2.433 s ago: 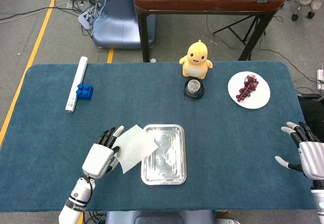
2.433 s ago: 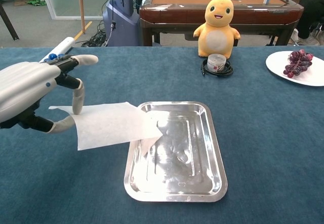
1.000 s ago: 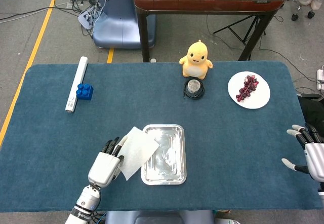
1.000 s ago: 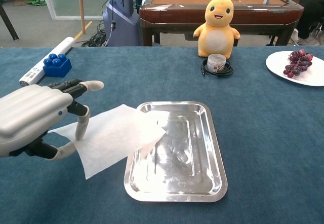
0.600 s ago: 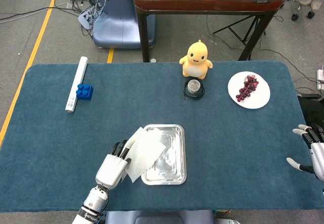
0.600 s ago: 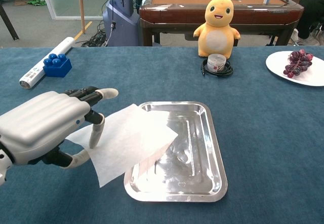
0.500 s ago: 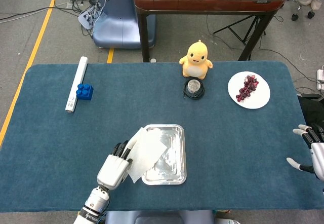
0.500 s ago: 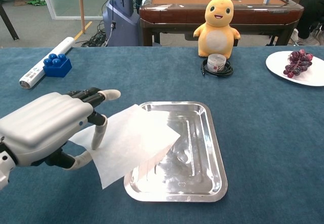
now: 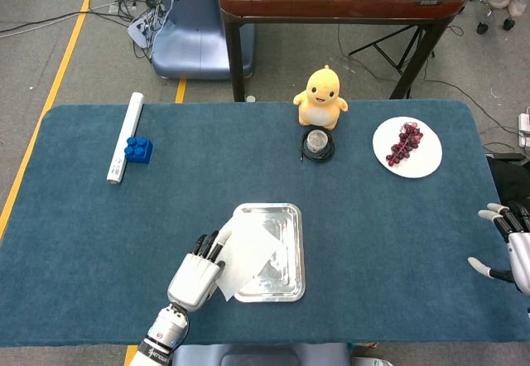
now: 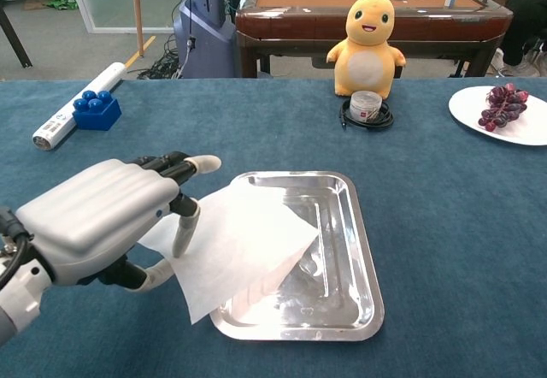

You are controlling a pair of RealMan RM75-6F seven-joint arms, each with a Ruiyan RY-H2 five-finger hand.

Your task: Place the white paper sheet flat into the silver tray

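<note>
My left hand [image 10: 107,215] pinched the white paper sheet [image 10: 235,245] over the silver tray [image 10: 346,250]; my right hand [image 9: 515,250] hung open, fingers spread.

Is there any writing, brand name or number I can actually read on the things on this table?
None can be read.
White tube beside the blue block: dark print on its near end, too small and blurred to read.
Small tin in front of the yellow plush toy: printing on its side, too small to read.

Small print on the white tube [image 10: 72,100] is too blurred to read.
</note>
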